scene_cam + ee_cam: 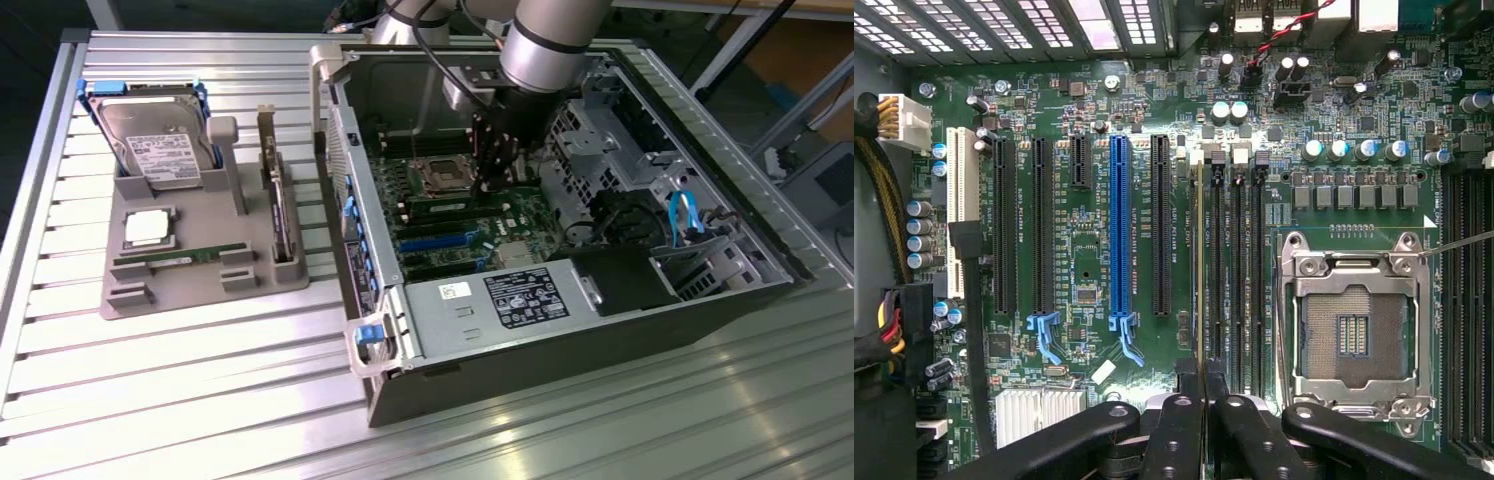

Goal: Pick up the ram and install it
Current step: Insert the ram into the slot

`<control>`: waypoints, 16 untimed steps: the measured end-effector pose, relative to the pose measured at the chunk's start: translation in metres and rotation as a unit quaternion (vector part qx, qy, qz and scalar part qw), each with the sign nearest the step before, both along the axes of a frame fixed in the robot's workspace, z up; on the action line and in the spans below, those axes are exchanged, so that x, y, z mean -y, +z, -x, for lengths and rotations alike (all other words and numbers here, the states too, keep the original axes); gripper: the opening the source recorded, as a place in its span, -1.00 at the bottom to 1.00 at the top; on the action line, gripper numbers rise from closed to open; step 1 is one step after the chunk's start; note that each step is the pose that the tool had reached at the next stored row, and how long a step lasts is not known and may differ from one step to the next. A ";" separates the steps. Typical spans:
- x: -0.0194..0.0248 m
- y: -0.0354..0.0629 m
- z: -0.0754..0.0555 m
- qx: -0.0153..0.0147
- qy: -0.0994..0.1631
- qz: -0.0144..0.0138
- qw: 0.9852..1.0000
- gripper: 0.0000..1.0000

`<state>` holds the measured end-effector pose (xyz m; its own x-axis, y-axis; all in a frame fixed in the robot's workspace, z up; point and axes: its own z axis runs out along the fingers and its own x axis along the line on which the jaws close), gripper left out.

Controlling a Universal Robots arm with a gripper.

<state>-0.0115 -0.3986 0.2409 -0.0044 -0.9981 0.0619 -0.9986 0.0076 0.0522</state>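
Down inside the open case (441,310), my claw (1202,375) is clenched on one ram (1201,270) stick, seen edge-on. It's lined up along the outermost of four memory slots (1237,280) next to the single CPU socket (1351,335); can't tell if it's seated. One blue slot (1117,230) sits among the black ones. Out on the gray tray (200,290): one hard drive (158,140), one upright card (276,205) and one more green stick (180,258) lying flat. My arm (554,40) drops in from above, wrist pointing straight down at the motherboard (1094,250).
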 end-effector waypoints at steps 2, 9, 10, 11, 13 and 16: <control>-0.0001 0.0000 0.000 0.000 0.000 0.000 1.000 -0.76; -0.0001 -0.0014 0.000 0.000 0.000 0.000 1.000 -0.76; -0.0001 -0.0015 0.000 0.000 0.000 0.000 1.000 -0.76; -0.0001 -0.0015 0.000 0.000 0.000 0.000 1.000 -0.76; -0.0001 -0.0015 -0.001 0.000 0.000 0.000 1.000 -0.76; -0.0001 -0.0015 -0.001 0.000 0.000 0.000 1.000 -0.76</control>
